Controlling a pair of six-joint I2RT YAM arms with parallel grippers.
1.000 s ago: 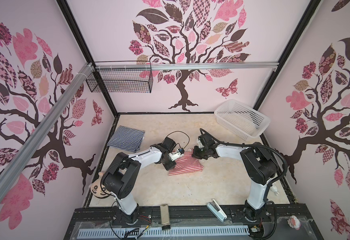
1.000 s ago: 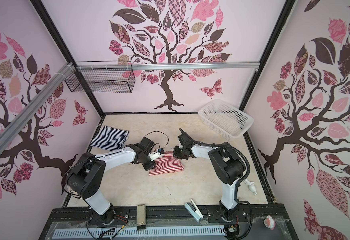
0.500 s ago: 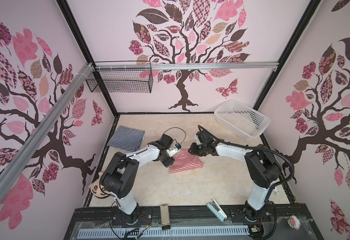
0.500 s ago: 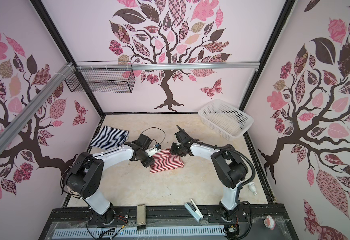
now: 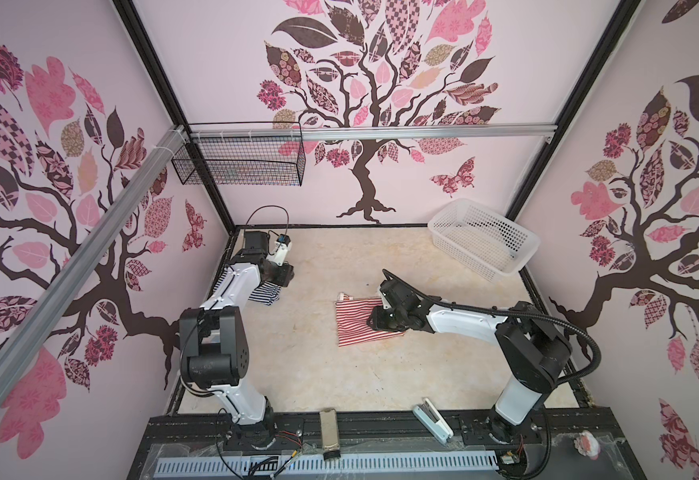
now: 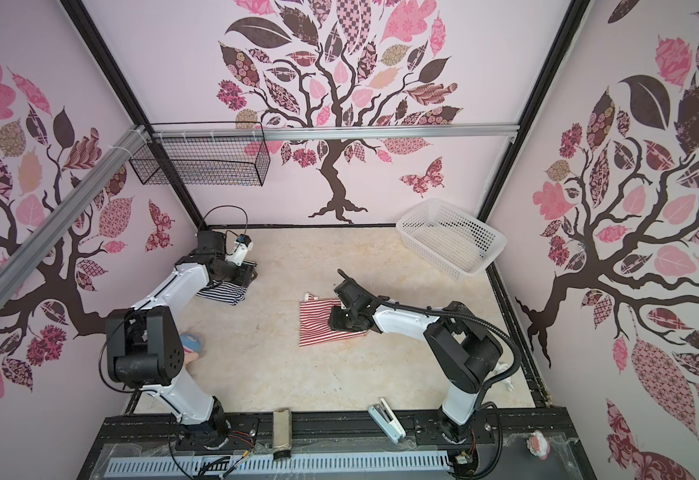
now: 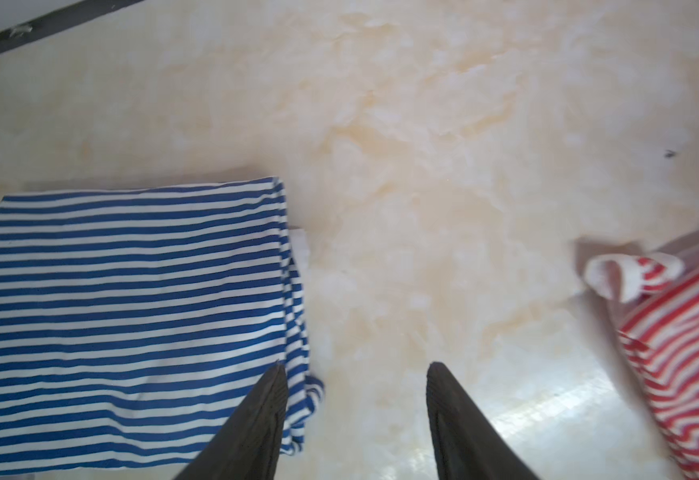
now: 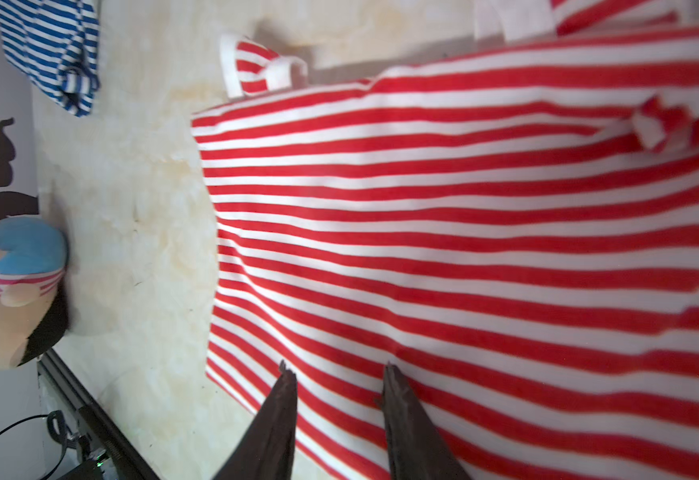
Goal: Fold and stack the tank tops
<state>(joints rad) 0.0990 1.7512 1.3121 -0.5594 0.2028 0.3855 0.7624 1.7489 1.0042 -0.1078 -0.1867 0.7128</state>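
Left gripper (image 7: 356,365) has been swung off the red top (image 8: 464,249) over to the folded navy top (image 7: 132,291) at far left, jaws wide, nothing held. Right gripper (image 8: 337,368) is parked half-open over the red top mid-scene, empty too. Stacking's prob next.

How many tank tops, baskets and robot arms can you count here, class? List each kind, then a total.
Tank tops: 2, navy-and-white top, red-and-white top
Baskets: 2, wire basket, white plastic basket
Robot arms: 2, left arm, right arm
Total: 6
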